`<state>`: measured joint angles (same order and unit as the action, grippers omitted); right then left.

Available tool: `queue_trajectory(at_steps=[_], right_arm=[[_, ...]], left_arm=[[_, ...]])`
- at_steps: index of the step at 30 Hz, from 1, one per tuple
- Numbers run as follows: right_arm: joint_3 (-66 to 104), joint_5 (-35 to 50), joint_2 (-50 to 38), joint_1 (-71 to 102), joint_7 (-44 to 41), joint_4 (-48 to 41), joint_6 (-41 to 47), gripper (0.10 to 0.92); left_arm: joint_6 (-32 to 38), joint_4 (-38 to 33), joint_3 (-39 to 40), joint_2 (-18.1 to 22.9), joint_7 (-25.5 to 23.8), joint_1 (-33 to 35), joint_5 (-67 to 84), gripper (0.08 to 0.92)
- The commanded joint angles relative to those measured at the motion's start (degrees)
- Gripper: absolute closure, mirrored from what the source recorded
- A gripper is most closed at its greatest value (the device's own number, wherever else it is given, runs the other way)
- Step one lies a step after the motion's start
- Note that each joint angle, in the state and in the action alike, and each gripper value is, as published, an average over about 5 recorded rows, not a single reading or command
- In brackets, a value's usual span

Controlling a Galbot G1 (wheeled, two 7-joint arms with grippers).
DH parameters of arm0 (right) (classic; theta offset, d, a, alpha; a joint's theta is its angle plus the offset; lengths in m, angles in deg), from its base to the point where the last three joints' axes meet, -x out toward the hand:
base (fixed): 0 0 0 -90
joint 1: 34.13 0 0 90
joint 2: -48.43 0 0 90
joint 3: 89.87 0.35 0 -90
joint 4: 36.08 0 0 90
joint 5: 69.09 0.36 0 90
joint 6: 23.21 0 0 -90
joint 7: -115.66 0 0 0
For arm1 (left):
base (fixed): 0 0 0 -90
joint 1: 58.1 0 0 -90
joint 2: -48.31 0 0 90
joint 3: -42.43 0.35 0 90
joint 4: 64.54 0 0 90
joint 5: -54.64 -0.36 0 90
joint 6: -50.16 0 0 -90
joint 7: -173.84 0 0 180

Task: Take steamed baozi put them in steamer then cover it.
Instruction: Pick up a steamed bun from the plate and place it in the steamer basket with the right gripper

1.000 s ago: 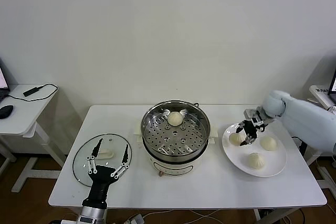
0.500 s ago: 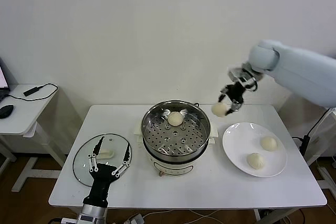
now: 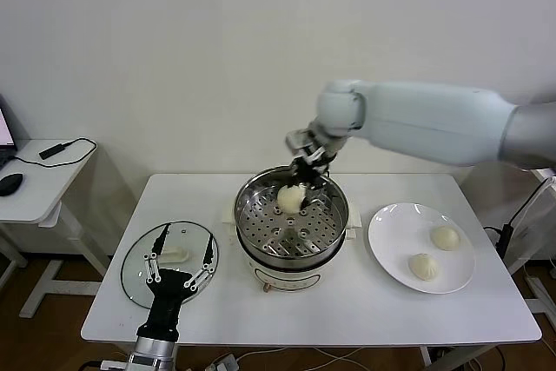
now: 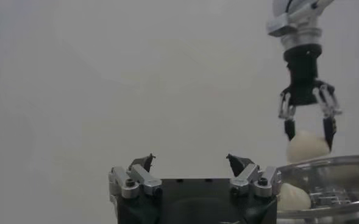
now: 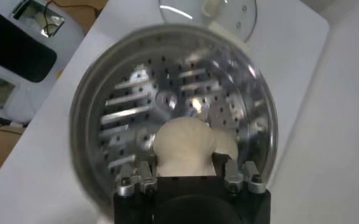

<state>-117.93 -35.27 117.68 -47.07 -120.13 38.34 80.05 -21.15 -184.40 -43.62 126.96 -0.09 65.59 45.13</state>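
My right gripper (image 3: 306, 182) hung over the steamer (image 3: 291, 225), clenched on a bun (image 5: 184, 143) (my left gripper (image 3: 179, 268) waited, fingers spread, high above the lid (image 3: 168, 261)).

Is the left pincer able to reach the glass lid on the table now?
Probably yes: the left pincer is open, high above the glass lid, with nothing between them.

- The right gripper (image 3: 306, 173), closed on a baozi (image 4: 308, 147), hung over the steamer's (image 3: 291, 219) far half, blocking that side.
- Another bun (image 5: 228, 141) sat on the tray directly beneath; the near perforated tray lay open.
- The left gripper (image 3: 181, 265), fingers spread, occupied the space above the cover (image 3: 139, 263).
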Motion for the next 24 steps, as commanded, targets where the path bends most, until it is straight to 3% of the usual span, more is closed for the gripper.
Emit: queue_trajectory(at_steps=[1,15,24], right_arm=[[-2.4,3.0,7.4,3.0,7.4,-0.3,4.5,0.393],[-2.4,-0.6,11.0,7.0,8.3,-4.4,6.9,0.398],[0.2,-0.4,8.3,6.9,8.3,-0.8,7.2,0.228]], left_arm=[[0.2,-0.1,0.0,0.1,0.1,0.1,0.0,0.177],[0.5,0.0,-0.4,0.2,0.2,0.5,0.2,0.177],[0.5,-0.1,-0.5,0.3,0.2,0.6,0.3,0.177]])
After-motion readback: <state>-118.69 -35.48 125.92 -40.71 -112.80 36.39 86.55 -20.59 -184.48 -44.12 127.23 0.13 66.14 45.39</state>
